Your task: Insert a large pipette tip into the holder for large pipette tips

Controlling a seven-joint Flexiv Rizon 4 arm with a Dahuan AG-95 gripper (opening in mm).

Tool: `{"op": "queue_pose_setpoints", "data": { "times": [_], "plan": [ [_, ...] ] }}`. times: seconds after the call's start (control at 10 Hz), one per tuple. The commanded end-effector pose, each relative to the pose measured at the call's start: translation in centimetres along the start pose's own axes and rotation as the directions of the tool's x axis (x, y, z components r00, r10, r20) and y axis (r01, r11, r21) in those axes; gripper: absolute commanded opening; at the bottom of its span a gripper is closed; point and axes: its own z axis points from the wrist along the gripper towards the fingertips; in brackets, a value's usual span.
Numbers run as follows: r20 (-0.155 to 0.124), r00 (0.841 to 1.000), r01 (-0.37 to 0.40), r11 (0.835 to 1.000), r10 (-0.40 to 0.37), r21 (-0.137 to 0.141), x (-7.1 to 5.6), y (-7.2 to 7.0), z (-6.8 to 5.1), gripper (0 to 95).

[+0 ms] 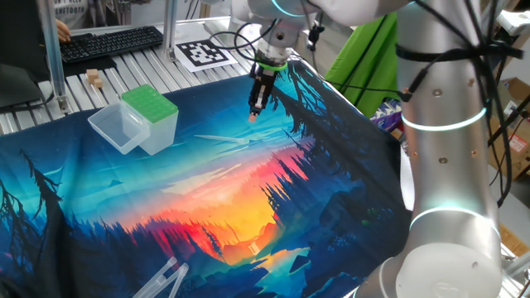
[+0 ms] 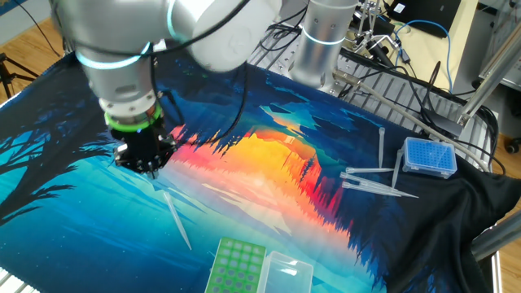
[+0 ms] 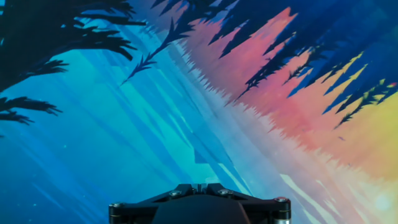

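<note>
On table, printed forest-sunset cloth (image 1: 207,190)

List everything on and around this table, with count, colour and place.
Printed forest-sunset cloth: one; blue, orange, red; covers the table.
Box with green perforated top and frosted white sides: one; near the cloth's edge, clear hinged lid open beside it.
Slender translucent whitish pipette tip: one; flat on the cloth between end effector and green box.
Blue-topped box: one; cloth corner.
Clear plastic tubes: about four; loose beside the blue box.
Black keyboard: one; off the cloth.
Black-and-white marker tag: one; by the keyboard.
End effector: one; black; above the cloth.
Silver robot arm: one.
</note>
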Motion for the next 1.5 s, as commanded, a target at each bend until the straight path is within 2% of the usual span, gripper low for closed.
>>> {"op": "queue_pose_setpoints", "data": {
  "times": [0.1,0.4,0.6,1.1,1.5],
  "plan": [
    [0.007,1.000,0.023,0.999,-0.022,-0.033,-0.18,-0.47,-0.21,0.0],
    [0.026,0.999,0.025,0.999,-0.024,-0.048,-0.18,-0.47,-0.21,0.0],
    [0.023,0.999,0.042,0.998,-0.041,-0.045,-0.18,-0.47,-0.21,0.0],
    [0.042,0.997,0.073,0.996,-0.071,-0.054,-0.18,-0.47,-0.21,0.0],
    [0.034,0.996,0.080,0.995,-0.078,-0.055,-0.17,-0.47,-0.20,0.0]
  ]
}}
